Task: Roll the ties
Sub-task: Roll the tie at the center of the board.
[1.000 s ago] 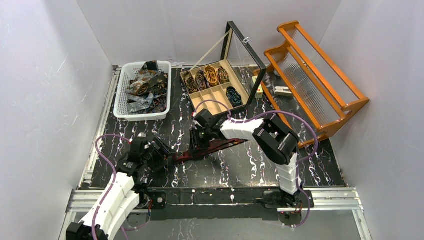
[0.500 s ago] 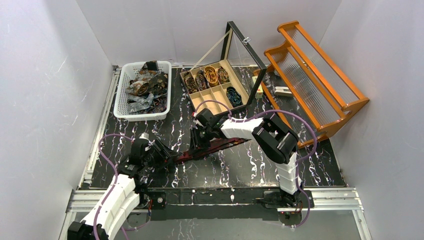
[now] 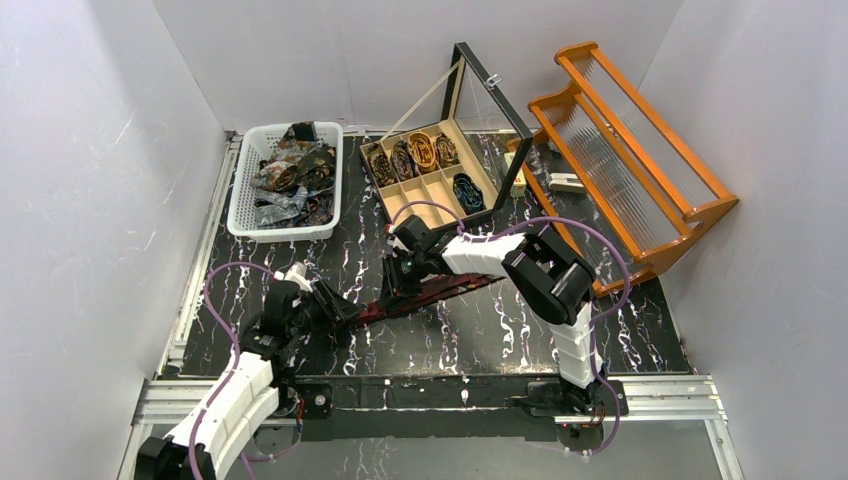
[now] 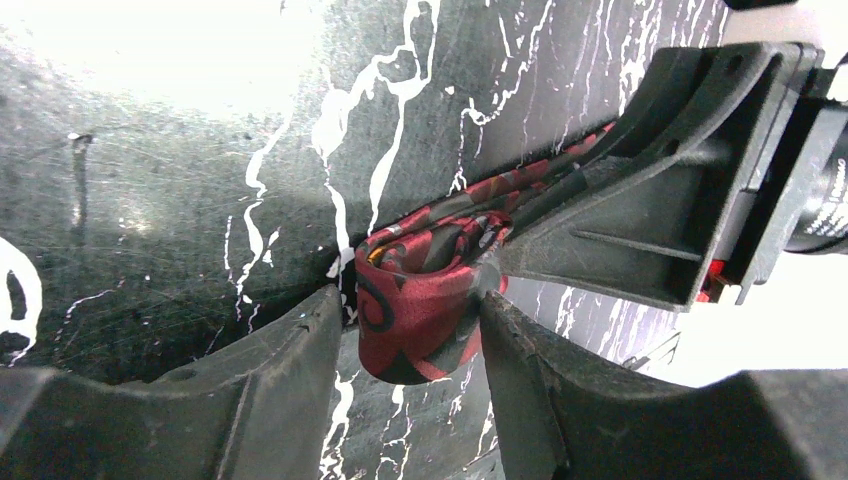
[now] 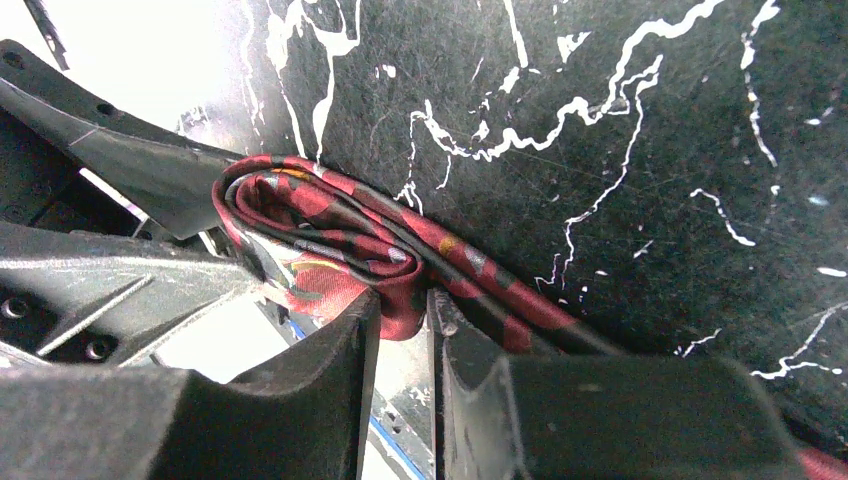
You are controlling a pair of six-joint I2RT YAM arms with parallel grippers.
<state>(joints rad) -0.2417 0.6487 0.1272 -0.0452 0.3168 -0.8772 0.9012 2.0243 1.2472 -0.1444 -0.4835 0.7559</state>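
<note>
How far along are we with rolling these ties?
Done: five coiled ties sit in the compartment box. In hand: the right gripper pinches the red patterned tie, the left gripper part open around it, only its end folded. Left: its flat length, plus the pile in the white basket.

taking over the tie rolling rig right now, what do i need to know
Grippers: the left gripper is part open around the started roll at the near end of the red tie. The right gripper pinches the same tie just beside that roll; the rest trails flat across the table.
Done: five rolled ties sit in the organiser box, four in the back row and a blue one in front.
Left: finish this roll, then do the loose ties heaped in the white basket.
</note>
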